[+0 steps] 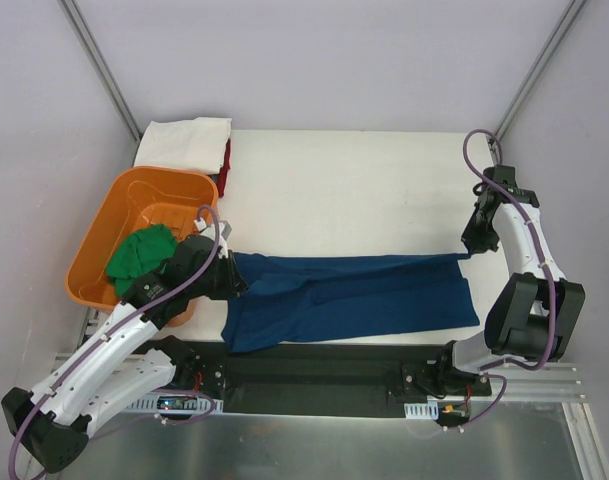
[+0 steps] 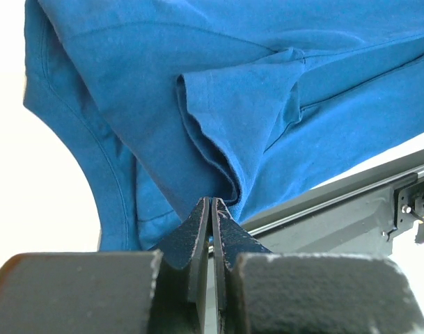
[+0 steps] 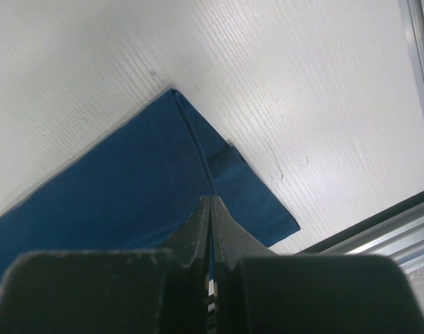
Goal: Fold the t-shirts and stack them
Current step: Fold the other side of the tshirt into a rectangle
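A navy blue t-shirt [image 1: 354, 298] lies stretched across the near half of the table, folded lengthwise. My left gripper [image 1: 227, 278] is shut on its left end; in the left wrist view the left gripper [image 2: 212, 203] pinches the blue cloth [image 2: 232, 104] by a sleeve fold. My right gripper [image 1: 468, 250] is shut on the shirt's far right corner; the right wrist view shows the right gripper [image 3: 211, 200] clamped on the folded edge of the blue shirt [image 3: 128, 181]. A green t-shirt [image 1: 139, 252] lies crumpled in the tub. A folded white t-shirt [image 1: 182, 142] rests on a red t-shirt [image 1: 226, 164] at the back left.
An orange plastic tub [image 1: 124, 200] stands at the table's left edge, beside my left arm. A black metal rail [image 1: 324, 375] runs along the near edge below the shirt. Grey walls close in the sides and back.
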`<state>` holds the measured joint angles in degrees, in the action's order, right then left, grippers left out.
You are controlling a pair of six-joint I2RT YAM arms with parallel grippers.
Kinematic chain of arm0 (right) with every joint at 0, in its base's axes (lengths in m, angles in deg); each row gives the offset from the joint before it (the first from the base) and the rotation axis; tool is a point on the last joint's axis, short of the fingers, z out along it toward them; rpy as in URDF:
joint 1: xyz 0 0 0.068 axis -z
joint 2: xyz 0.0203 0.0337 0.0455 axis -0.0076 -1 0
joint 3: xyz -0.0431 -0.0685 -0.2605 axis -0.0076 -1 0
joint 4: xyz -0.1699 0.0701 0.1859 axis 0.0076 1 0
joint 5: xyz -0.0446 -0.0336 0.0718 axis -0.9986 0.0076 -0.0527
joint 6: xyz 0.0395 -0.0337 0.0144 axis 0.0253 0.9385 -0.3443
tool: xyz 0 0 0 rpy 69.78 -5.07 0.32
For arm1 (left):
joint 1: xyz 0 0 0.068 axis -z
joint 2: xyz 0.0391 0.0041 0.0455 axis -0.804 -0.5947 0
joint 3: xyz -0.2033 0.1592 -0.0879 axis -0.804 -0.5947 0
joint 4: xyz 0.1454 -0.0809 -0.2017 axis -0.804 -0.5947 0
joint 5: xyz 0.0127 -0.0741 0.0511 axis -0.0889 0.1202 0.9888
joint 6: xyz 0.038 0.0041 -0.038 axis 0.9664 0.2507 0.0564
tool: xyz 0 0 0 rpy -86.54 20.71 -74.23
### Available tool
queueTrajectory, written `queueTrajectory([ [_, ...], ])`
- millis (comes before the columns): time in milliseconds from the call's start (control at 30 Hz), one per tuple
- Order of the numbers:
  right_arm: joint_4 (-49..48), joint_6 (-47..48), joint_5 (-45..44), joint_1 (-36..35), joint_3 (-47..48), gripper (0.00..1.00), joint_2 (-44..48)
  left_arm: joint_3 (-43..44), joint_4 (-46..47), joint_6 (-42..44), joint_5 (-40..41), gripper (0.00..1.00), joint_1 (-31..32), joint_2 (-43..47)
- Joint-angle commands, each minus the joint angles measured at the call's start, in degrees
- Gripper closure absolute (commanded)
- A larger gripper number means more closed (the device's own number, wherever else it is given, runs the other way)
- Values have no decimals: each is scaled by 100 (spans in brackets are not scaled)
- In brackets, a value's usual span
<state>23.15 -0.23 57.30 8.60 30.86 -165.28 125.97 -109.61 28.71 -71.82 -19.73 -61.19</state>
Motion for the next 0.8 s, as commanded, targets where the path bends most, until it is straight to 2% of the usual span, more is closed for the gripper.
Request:
queueTrajectory([
  [0,60,66,85,45,178,99,-87,-37,-250,-293,-189,100,32,-1],
  [367,-45,-75,-144,54,-182,99,-509,-836,-452,-863,-699,100,41,298],
  [567,-28,-224,-275,54,-340,98,-588,-1285,-505,-1399,-700,99,41,351],
  [633,59,-303,-337,54,-358,85,-650,-1285,-679,-1549,-569,90,41,298],
  [667,95,-303,-363,54,-375,75,-659,-1259,-750,-1585,-533,72,41,254],
  [700,112,-330,-390,54,-376,67,-650,-1224,-820,-1611,-446,61,41,245],
  [733,156,-338,-416,54,-384,57,-624,-1189,-882,-1620,-410,53,41,227],
  [767,165,-382,-443,46,-384,38,-554,-1128,-970,-1655,-375,48,41,236],
])
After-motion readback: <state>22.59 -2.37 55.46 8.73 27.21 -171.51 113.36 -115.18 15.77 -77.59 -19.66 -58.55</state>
